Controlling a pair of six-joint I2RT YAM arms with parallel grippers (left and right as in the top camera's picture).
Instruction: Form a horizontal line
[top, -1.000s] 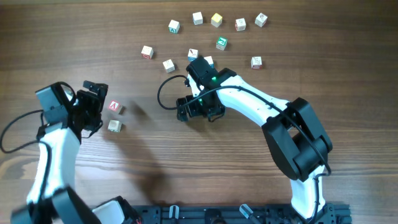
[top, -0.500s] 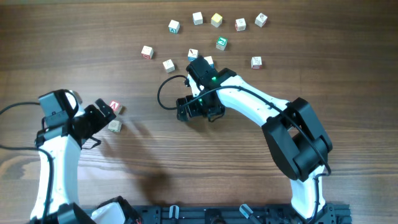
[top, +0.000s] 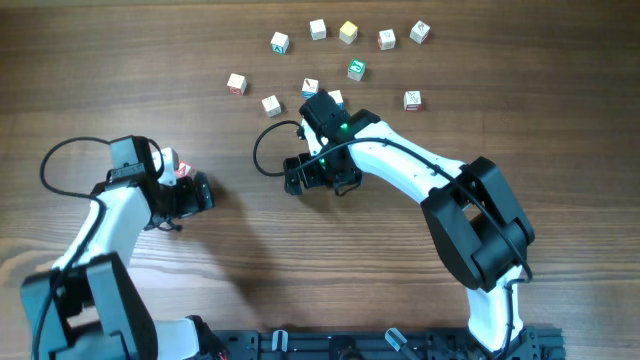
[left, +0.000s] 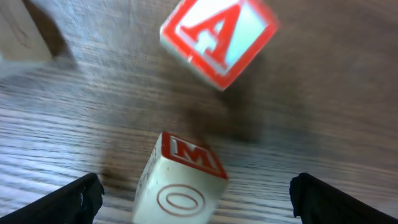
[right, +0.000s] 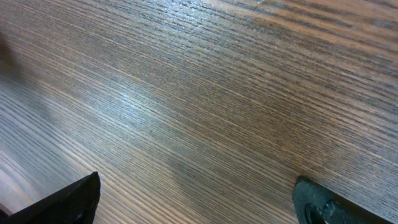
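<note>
Overhead, my left gripper (top: 198, 193) stood wide open and held nothing. A white cube with a red M (left: 183, 183) lay between its fingers, touching neither, with a red A cube (left: 217, 40) just beyond. My right gripper (top: 320, 182) gaped empty over the bare table (right: 186, 93). Other letter cubes (top: 318, 29) lay scattered along the far side.

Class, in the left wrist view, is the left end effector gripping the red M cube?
No, the left end effector stands open, its fingers clear of the red M cube.
</note>
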